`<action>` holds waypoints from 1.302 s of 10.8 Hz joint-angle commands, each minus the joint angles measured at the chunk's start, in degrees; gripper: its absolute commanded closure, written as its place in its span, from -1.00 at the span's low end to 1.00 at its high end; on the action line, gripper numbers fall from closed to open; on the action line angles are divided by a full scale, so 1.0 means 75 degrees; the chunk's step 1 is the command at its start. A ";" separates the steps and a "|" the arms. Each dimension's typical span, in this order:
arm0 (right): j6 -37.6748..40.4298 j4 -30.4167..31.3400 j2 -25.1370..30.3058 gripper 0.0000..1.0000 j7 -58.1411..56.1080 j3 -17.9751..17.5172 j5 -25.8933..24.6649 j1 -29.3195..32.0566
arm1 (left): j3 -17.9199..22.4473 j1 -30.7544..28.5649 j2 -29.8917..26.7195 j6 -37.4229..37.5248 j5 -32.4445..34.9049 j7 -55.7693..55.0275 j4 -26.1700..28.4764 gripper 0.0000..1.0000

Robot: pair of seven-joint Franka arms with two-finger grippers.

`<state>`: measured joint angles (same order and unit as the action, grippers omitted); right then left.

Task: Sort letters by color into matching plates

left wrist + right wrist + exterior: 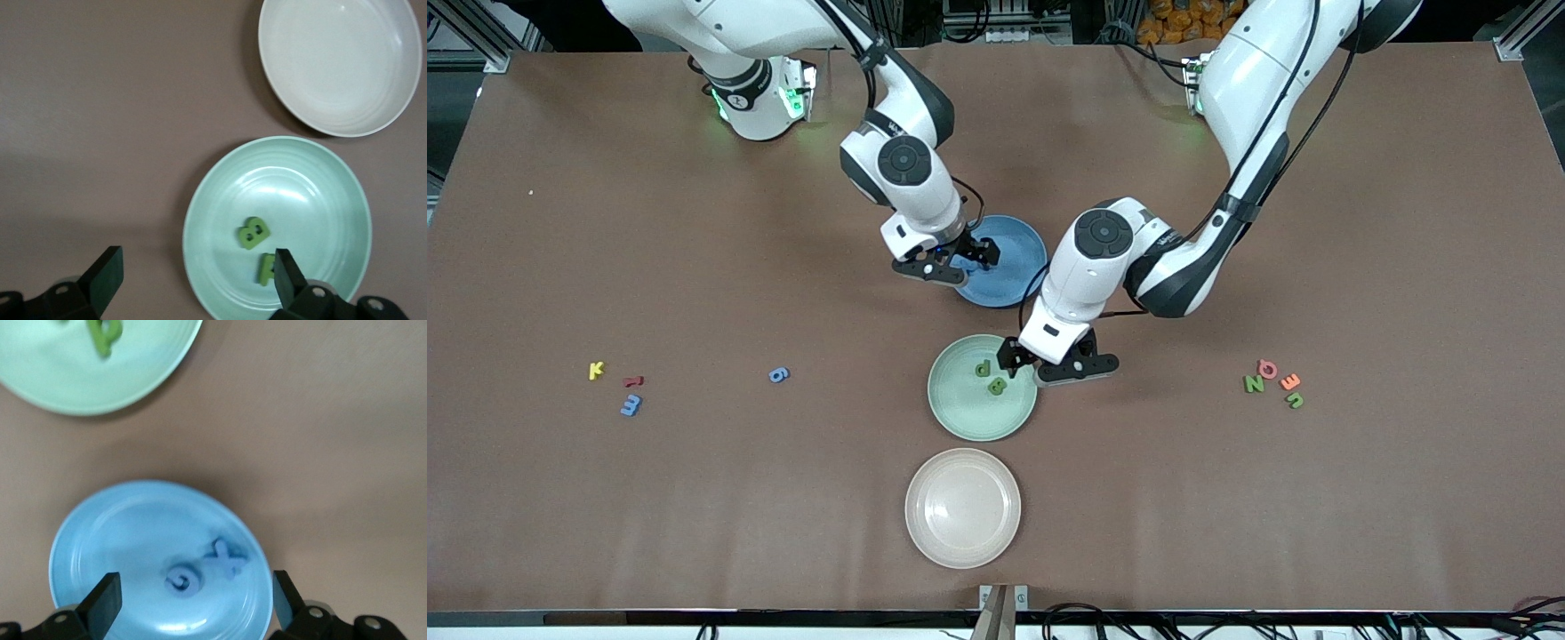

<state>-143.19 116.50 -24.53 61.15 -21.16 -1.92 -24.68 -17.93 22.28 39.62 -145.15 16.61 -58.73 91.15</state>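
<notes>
The right end effector hides part of the blue plate and its letters in the front view. The green plate is cut off in the right wrist view.

Brown table with three plates and loose letters
Blue plate, mint green plate and cream plate line its middle; yellow K, red 1, blue E, blue 6 lie toward the right arm's end, a four-letter cluster toward the left arm's

Three plates: one blue, one mint green, one cream. Twelve letters show. Four lie in plates, eight on the table.
</notes>
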 commanded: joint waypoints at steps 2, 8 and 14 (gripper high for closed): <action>0.1137 0.0087 0.0972 -1.00 -0.0043 -0.0097 0.0010 0.1891 | 0.0094 -0.0227 -0.0734 0.1782 0.0128 0.1826 -0.0024 -1.00; 0.1502 0.0556 0.1420 -1.00 -0.4911 -0.0085 -0.0048 0.4868 | 0.0047 -0.0778 -0.1319 0.5203 -0.0070 0.4472 -0.0868 -1.00; 0.0100 0.0277 0.0369 -1.00 -0.7754 0.1366 -0.0119 0.6184 | -0.0011 -0.2207 -0.3262 0.6920 -0.1404 0.5370 0.0534 -1.00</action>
<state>-136.84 119.75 -17.20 4.51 -12.93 -2.32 19.81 -17.44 9.91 23.21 -92.23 11.31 -19.13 86.30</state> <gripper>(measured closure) 0.000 0.000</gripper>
